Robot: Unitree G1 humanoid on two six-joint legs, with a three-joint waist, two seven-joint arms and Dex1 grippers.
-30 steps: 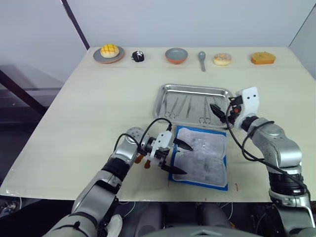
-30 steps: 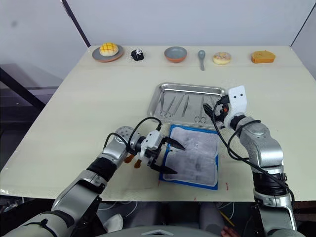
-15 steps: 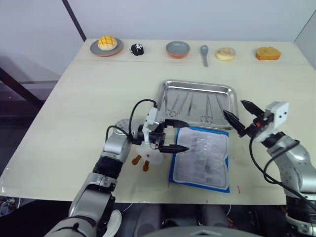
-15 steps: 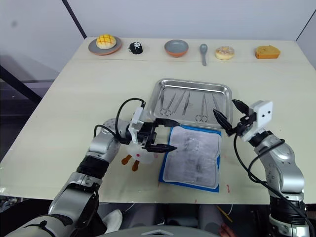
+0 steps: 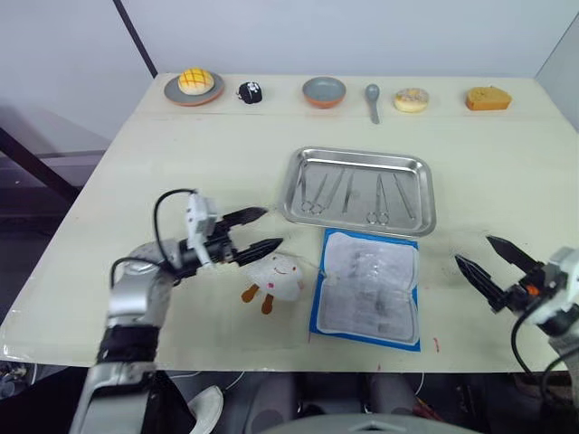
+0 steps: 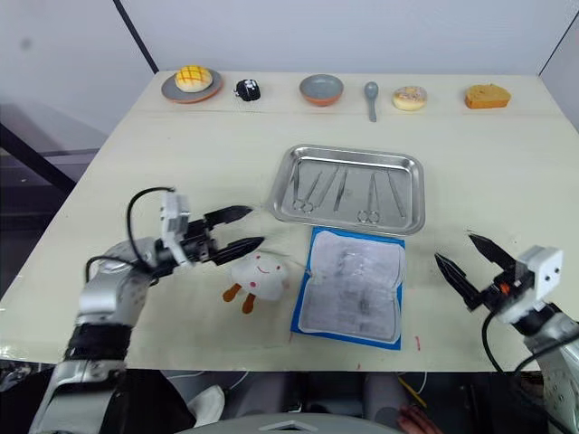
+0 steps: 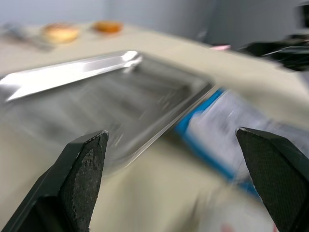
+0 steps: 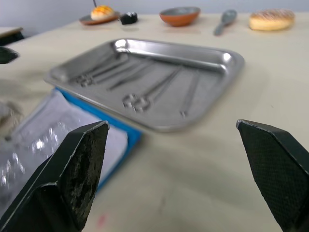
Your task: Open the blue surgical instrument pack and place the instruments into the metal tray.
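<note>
Steel tray point(image 5: 362, 191) sits mid-table with the instruments point(image 5: 348, 193) lying in it, and the pack point(image 5: 369, 288) lies open just in front, its pale lining up. Both grippers are spread wide and hold nothing: the left gripper point(image 5: 258, 230) beside the plush toy point(image 5: 274, 277), the right gripper point(image 5: 493, 264) off the pack's right edge. Any careless sweep of the left could knock the toy onto the pack.

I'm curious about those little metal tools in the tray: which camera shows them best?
The left eye view: the instruments lie spread out in the metal tray, seen from above. The right eye view shows the same. The right wrist view shows them low and slanted; the left wrist view blurs them.
</note>
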